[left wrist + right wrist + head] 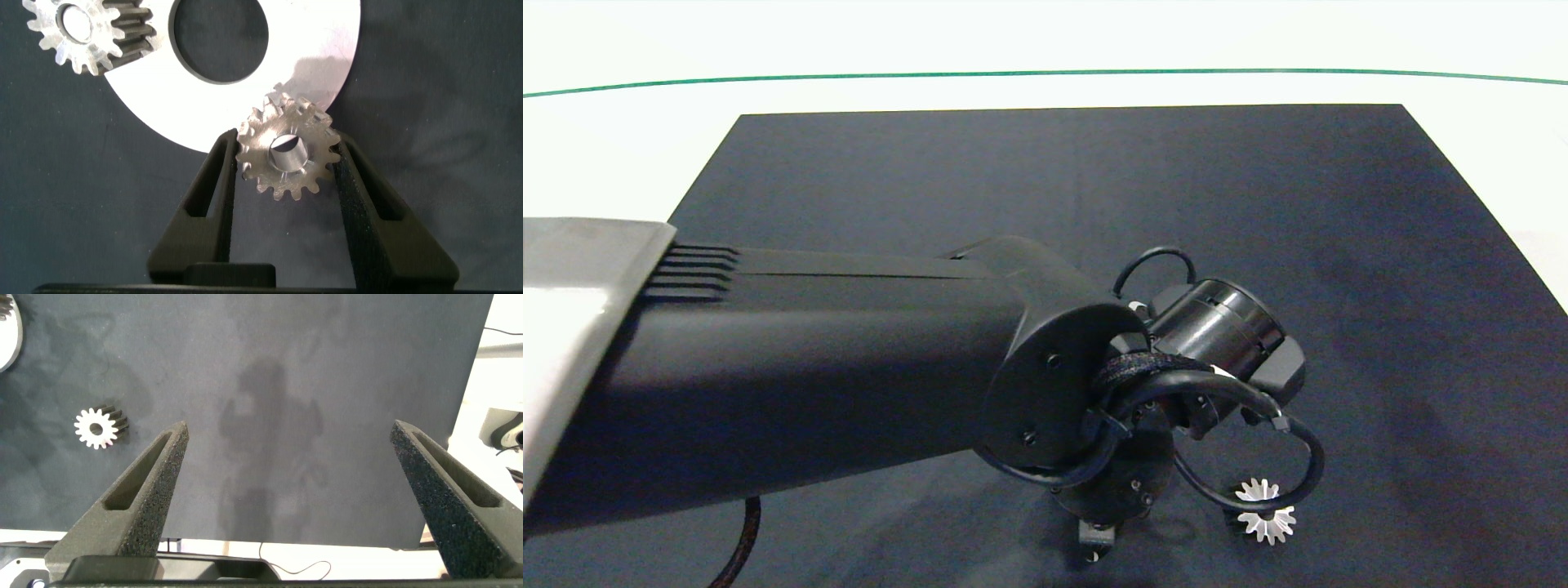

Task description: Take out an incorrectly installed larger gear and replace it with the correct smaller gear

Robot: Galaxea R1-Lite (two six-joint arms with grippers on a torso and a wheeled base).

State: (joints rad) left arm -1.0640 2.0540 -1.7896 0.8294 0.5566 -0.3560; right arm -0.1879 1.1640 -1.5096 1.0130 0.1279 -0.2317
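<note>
So my left end effector is clamped on a smaller gear right at the edge of the flat metal ring, right end effector idling wide apart, so I'd guess seating it is what's left.

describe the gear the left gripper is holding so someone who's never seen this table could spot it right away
Start at the flat silver ring plate on the dark mat. At its edge, the left gripper clamps a smaller gear with short blunt teeth and a round centre hole. Unlike the similar gear nearby, it sits between two fingers.
</note>
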